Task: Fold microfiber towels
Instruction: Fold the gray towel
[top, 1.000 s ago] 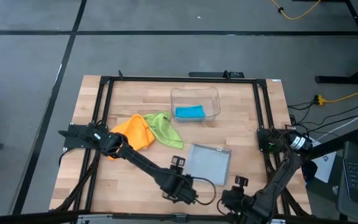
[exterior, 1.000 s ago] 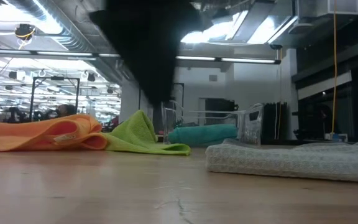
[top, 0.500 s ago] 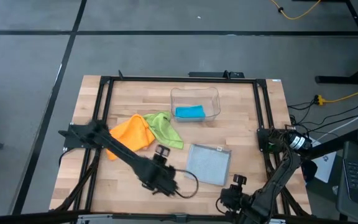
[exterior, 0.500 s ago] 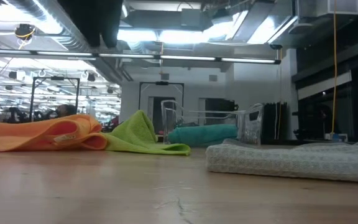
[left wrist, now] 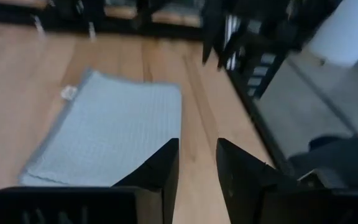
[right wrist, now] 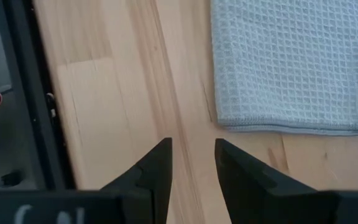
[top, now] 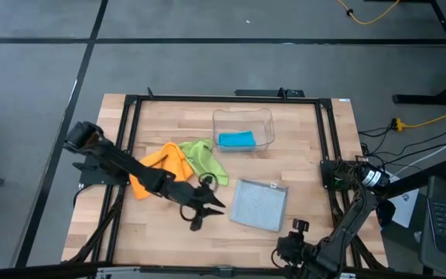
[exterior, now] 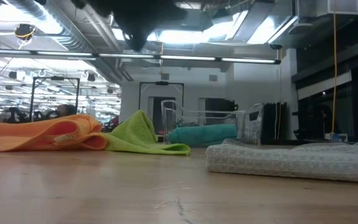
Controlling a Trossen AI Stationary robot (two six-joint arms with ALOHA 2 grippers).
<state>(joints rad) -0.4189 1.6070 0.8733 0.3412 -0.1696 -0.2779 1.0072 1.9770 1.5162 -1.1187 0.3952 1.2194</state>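
Note:
A pale grey-blue towel [top: 259, 204] lies folded flat on the table right of centre; it also shows in the low view [exterior: 291, 160]. An orange towel [top: 165, 166] and a lime green towel [top: 206, 161] lie crumpled side by side at centre left. A teal towel [top: 236, 139] lies in the clear bin [top: 243, 116]. My left gripper [top: 207, 209] hovers just left of the grey-blue towel [left wrist: 110, 134], open and empty [left wrist: 197, 163]. My right gripper [top: 289, 246] waits near the front edge, open and empty [right wrist: 193, 163], the grey-blue towel [right wrist: 291, 62] ahead of it.
A black frame rail [top: 130, 139] runs around the table top. Bare wood [top: 161, 232] lies at the front left. The left arm shows as a dark shape at the top of the low view [exterior: 129, 18].
My left gripper has gone up. It has turned so that its fingers point at the grey-blue towel. The towels have not moved.

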